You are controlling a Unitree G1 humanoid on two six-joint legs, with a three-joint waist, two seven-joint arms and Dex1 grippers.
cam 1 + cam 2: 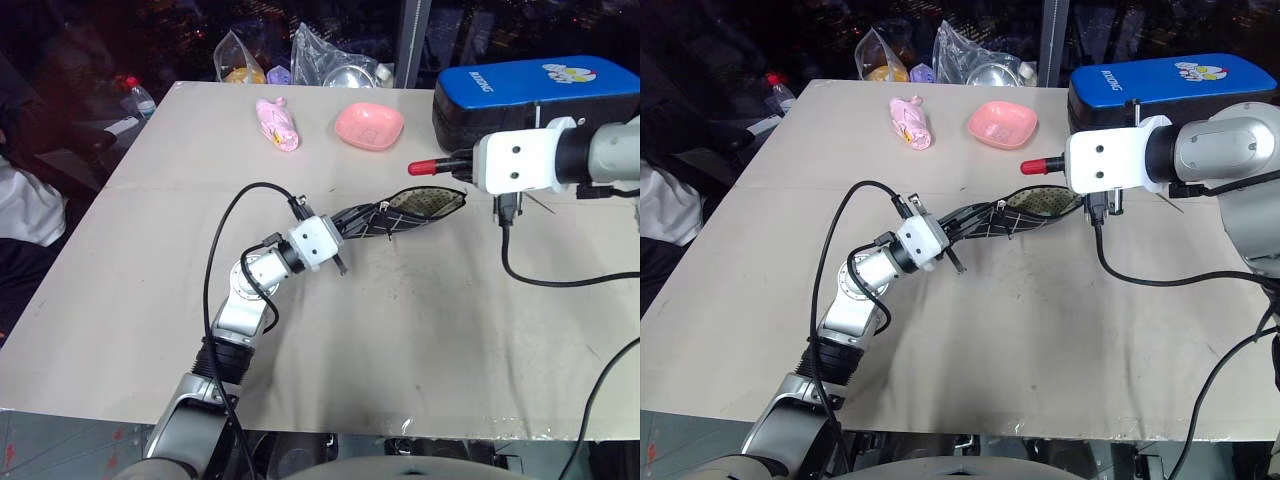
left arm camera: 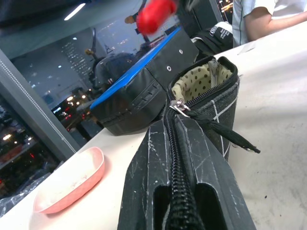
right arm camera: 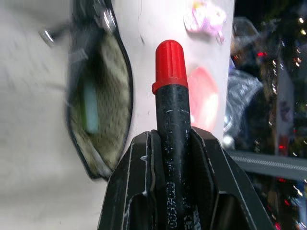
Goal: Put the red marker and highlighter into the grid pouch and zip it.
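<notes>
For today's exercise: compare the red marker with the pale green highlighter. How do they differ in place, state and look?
The slim red-capped marker with a black barrel is clamped between the right gripper's fingers, outside the pouch; the pale green highlighter already lies inside the open black grid-lined fabric pouch. The marker is in full sight, red cap forward; the highlighter shows only partly through the pouch mouth, against the dotted lining. Both are pens.

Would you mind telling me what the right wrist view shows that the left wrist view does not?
Right wrist view alone: the right gripper shut on the red marker, and the highlighter inside the open grid pouch. Left wrist view alone: the left gripper clamping the pouch's closed end, the zipper pull, the blue-and-black case. Both: pouch, marker, pink dish.
</notes>
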